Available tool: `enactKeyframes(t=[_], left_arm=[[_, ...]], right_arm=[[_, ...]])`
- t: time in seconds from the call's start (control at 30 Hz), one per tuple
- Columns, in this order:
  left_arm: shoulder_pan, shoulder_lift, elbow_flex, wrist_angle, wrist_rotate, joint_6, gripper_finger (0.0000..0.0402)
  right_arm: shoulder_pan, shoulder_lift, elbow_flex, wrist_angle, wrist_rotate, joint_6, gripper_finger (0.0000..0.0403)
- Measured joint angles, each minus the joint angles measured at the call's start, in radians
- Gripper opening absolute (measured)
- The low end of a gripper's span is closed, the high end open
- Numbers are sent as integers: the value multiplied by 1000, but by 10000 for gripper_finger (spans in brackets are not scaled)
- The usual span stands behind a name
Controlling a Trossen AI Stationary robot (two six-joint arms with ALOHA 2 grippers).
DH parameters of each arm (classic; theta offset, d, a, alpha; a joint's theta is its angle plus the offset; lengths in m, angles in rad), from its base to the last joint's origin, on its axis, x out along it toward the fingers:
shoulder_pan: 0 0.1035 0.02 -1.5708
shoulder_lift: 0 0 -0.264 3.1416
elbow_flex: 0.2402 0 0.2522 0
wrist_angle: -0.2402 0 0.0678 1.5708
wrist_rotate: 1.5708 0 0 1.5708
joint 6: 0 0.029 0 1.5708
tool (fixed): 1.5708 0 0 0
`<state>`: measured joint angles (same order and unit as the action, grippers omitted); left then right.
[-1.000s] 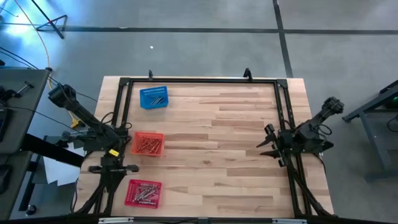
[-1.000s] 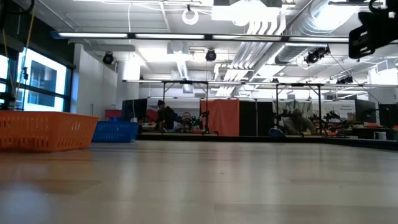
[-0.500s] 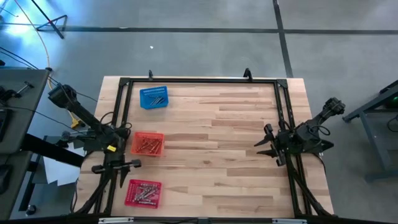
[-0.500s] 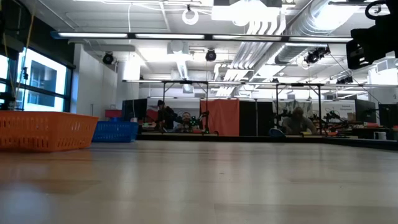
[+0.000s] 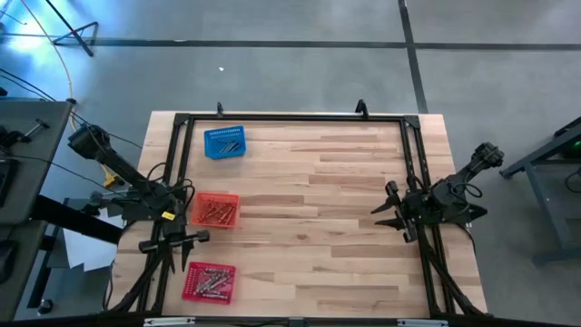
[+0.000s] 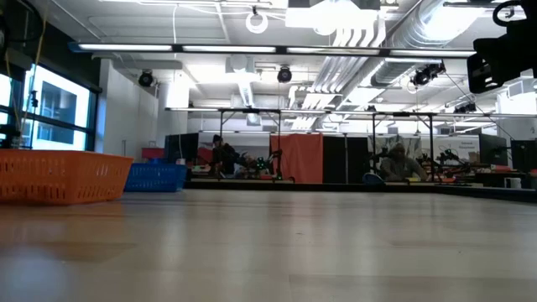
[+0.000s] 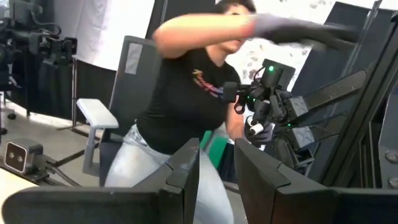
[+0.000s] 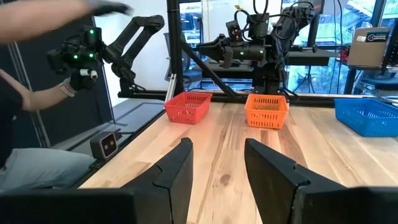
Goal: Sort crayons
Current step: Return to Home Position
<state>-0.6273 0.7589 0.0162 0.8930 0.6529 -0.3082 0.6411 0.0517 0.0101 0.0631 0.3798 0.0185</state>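
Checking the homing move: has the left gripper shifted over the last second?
Yes. The left gripper has swung slightly nearer the red basket and the orange basket.

High view: from above, straight down, far enough to take in the whole counter (image 5: 345, 209) and both arms at its ends.
Low view: at counter-top height, level across the surface into the room; orange basket (image 6: 54, 176) and blue basket (image 6: 155, 176) at the left.
Left wrist view: close past the left fingers (image 7: 180, 174), facing off the counter toward a person (image 7: 180, 106).
Right wrist view: past the right fingers (image 8: 177, 171), along the counter toward the red basket (image 8: 188, 107) and left arm (image 8: 242, 46).
Shared: orange and blue baskets appear in the high, low and right wrist views; the person appears in both wrist views.
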Motion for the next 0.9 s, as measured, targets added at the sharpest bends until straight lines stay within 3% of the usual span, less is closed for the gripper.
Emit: enactKeyframes(t=[0.13, 0.23, 0.4, 0.47, 0.6, 0.9], left_arm=[[0, -1, 0, -51, -1, 53, 88], [6, -81, -6, -216, -44, 139, 87], [21, -292, -4, -447, -235, 160, 87], [30, -340, -4, -468, -284, 118, 87], [43, -414, -4, -521, -273, 103, 87], [48, -560, -4, -588, -374, 205, 87]], right_arm=[[0, 0, 0, 0, 0, 0, 140], [0, 0, 0, 0, -2, 0, 140], [0, 0, 0, 0, -4, 0, 140], [0, 0, 0, 0, -4, 0, 140], [0, 0, 0, 0, -3, 0, 140], [0, 0, 0, 0, -3, 0, 140]])
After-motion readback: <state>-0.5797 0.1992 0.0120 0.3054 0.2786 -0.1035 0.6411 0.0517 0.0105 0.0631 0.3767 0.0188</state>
